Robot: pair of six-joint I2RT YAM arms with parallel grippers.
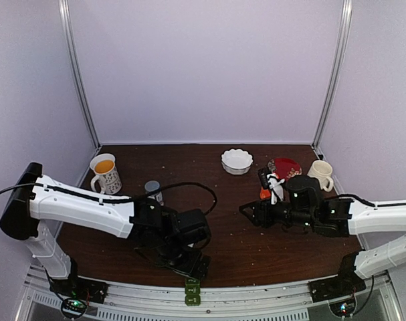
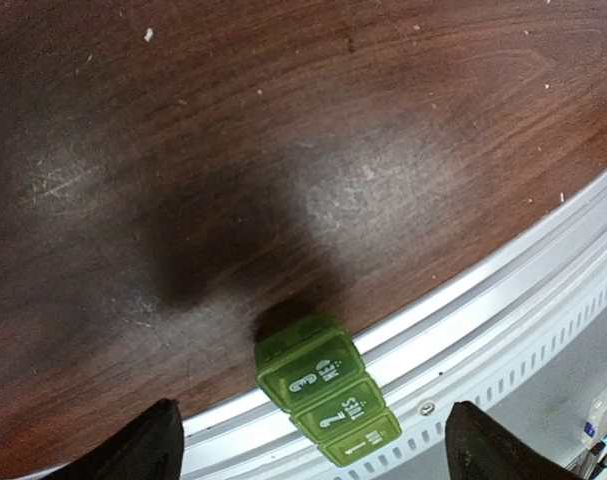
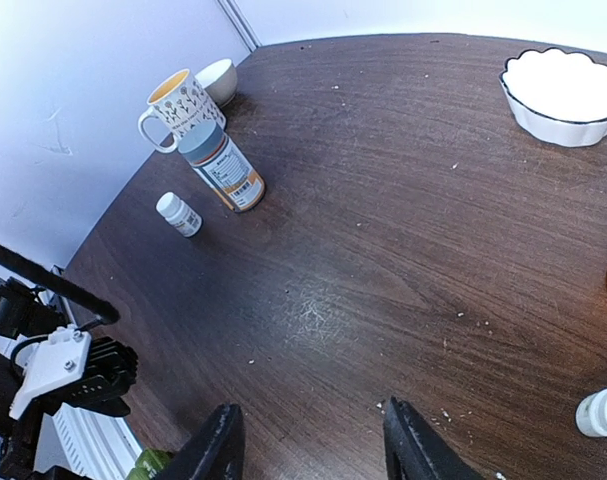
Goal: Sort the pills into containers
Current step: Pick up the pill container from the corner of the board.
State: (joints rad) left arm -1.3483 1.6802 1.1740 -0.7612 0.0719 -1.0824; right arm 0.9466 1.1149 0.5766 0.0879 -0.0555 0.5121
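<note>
The dark-green pill box [image 2: 328, 390] lies at the table's front edge, half over the metal rail; its three containers are side by side with lids shut. It also shows as a small green strip, the pill box [image 1: 192, 291]. My left gripper [image 2: 308, 455] hovers over it, open, jaws wide to either side and touching nothing. In the top view the left gripper [image 1: 192, 264] is just behind the box. Tiny whitish specks [image 3: 379, 405] lie scattered on the wood. My right gripper [image 3: 313, 450] hangs open above them, empty, and appears right of centre as the right gripper [image 1: 246, 212].
A grey-capped labelled bottle [image 3: 223, 167], a small white bottle [image 3: 179, 214] and a patterned mug [image 3: 183, 105] stand at the far left. A white scalloped bowl [image 3: 563, 95], a red plate [image 1: 284, 167], a cream mug [image 1: 321, 174] and an orange bottle [image 1: 264, 192] are at the back right.
</note>
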